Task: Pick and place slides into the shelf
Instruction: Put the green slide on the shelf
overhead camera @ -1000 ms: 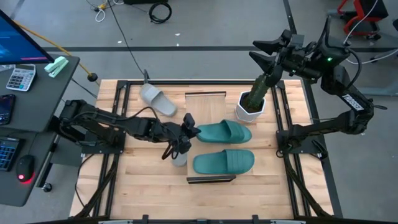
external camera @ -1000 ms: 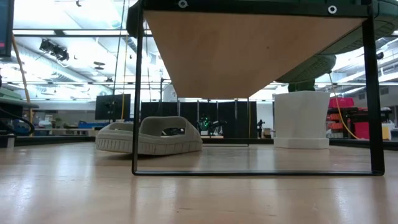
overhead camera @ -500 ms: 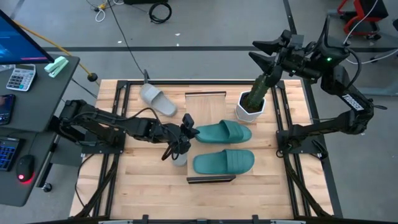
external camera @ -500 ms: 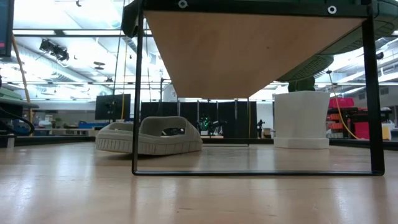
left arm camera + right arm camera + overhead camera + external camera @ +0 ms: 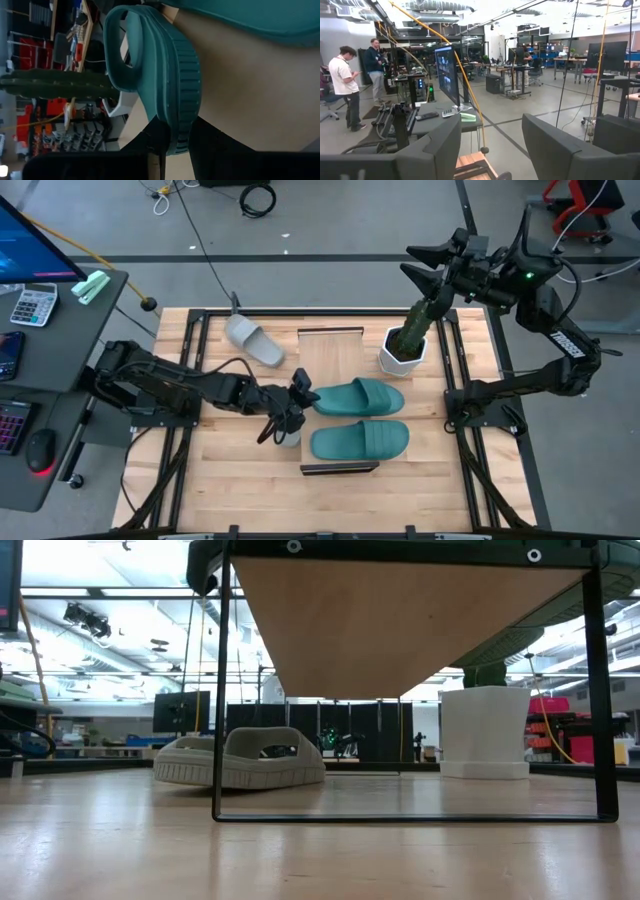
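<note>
Left gripper [image 5: 297, 394] is clamped on the heel end of the far teal slide [image 5: 358, 393]; the left wrist view shows the sole edge [image 5: 176, 95] pinched between both fingers. That slide lies on the shelf [image 5: 330, 352] top plank, long axis running crosswise, toe toward the right arm's side. The second teal slide [image 5: 360, 440] lies parallel to it on the same plank, closer to the near end frame.

One grey slide [image 5: 253, 340] sits on the table left of the shelf's far end, tilted diagonally and well apart from the gripper; in the low view it's beyond the shelf's left post [image 5: 245, 760]. A second grey one seems to be under the left wrist [image 5: 288, 435], mostly hidden.

Right gripper [image 5: 425, 265] hangs high beyond the white cactus pot [image 5: 402, 355], fingers spread, holding nothing.

Key relation: both grey slides lie on the left arm's side, so the left arm is nearer once it lets go. I'd judge roughly half done.
</note>
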